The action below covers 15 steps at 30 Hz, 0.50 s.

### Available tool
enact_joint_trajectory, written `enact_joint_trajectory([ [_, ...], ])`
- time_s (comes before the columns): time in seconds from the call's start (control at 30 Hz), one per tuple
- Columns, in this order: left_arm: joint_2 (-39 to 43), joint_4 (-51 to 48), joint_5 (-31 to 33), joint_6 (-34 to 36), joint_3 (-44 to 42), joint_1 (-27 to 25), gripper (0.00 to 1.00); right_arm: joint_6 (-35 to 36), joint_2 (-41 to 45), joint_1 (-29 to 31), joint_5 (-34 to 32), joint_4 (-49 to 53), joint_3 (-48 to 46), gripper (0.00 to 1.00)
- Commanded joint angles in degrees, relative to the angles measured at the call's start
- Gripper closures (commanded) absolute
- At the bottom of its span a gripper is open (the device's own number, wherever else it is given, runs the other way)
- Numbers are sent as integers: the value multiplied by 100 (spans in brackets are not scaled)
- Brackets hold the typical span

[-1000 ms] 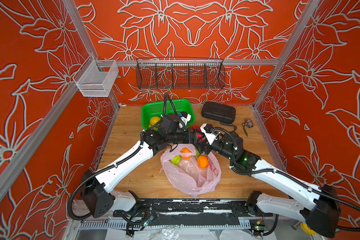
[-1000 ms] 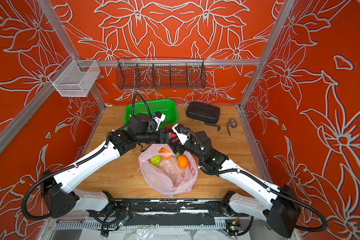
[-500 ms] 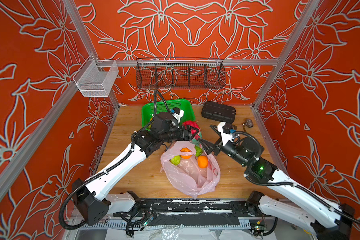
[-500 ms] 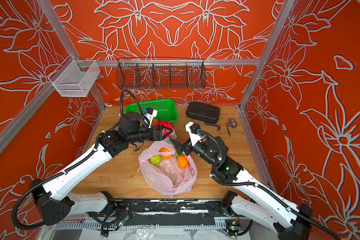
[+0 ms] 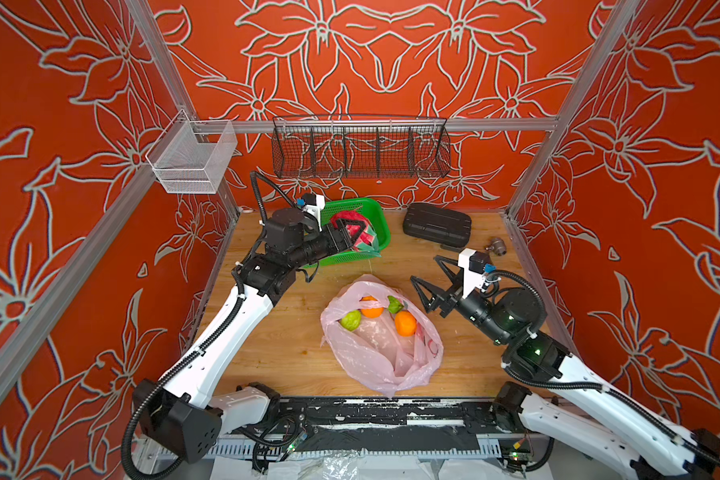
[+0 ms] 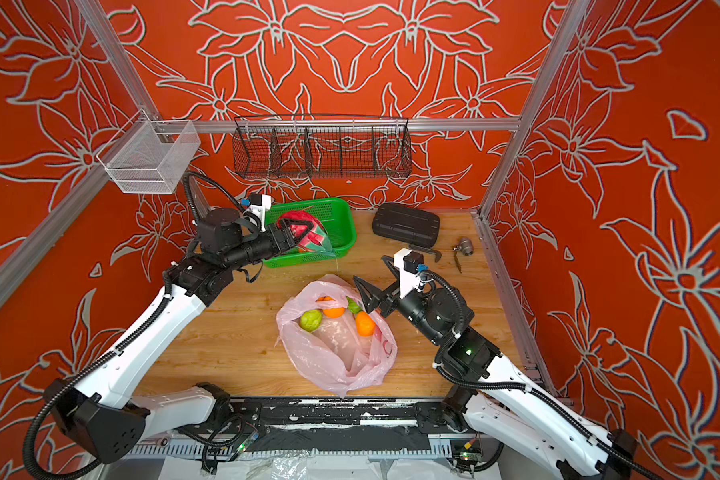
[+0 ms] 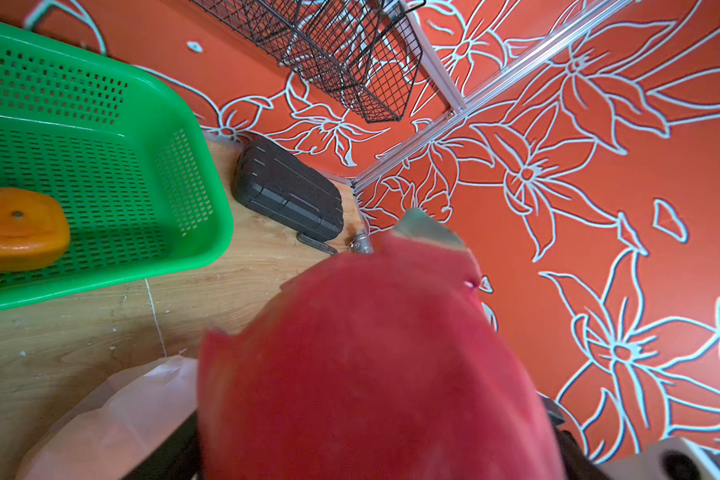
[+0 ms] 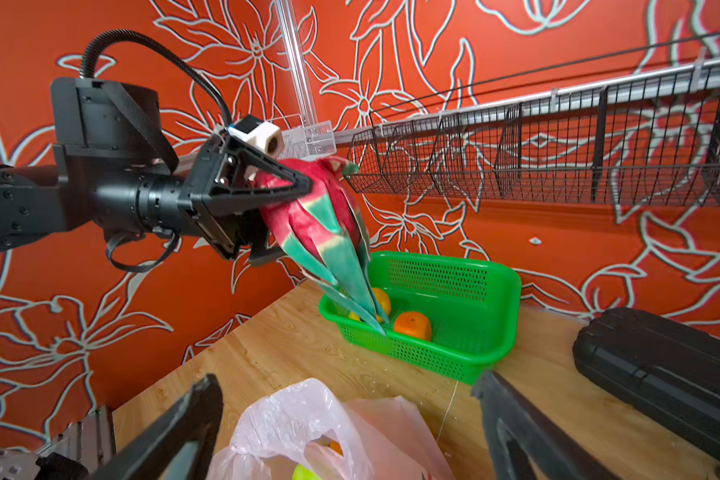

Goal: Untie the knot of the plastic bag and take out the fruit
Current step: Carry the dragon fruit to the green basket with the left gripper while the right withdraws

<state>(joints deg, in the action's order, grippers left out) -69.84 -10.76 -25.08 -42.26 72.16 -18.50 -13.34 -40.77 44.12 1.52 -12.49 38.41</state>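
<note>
The pink plastic bag [image 5: 383, 353] [image 6: 333, 353] [image 8: 292, 415] lies mid-table with its mouth gaping; no knot is in view. Fruit shows inside it: two oranges [image 5: 405, 323] [image 6: 333, 311] and green pieces [image 5: 351, 320]. My left gripper [image 5: 356, 235] [image 8: 292, 220] is shut on the pink-red dragon fruit [image 5: 368, 239] [image 6: 312, 237] [image 7: 371, 365] [image 8: 321, 216], held in the air over the green basket [image 5: 385, 232] [image 8: 504, 316]. My right gripper [image 5: 424, 269] [image 6: 369, 268] [image 8: 346, 380] hangs open and empty by the bag's far right edge.
The green basket holds oranges [image 8: 412, 326] [image 7: 17, 228]. A black case [image 5: 437, 226] and a small metal fitting [image 5: 496, 246] lie at the back right. A black wire rack [image 5: 360, 151] and a white mesh bin [image 5: 192, 162] hang on the walls.
The left gripper has carried the dragon fruit from above the bag's mouth back over the green basket. The right gripper has pulled away to the right of the bag.
</note>
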Motion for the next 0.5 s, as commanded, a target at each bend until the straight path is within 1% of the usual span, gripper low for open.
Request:
enact_joint_trajectory([
  [0.0,29,742,-237,-367,-10,313,39,-280,137,-8,-102,-82,-83,3],
  [0.17,-378,1598,-617,-1117,-290,864,40,-430,203,-2,-64,-14,-175,3],
  [0.3,-872,1578,-524,-1196,-138,1078,41,-475,322,-1,-151,106,-226,3],
  [0.47,-1508,1868,-248,-1480,-149,1280,41,-560,438,-8,-246,112,-323,3],
])
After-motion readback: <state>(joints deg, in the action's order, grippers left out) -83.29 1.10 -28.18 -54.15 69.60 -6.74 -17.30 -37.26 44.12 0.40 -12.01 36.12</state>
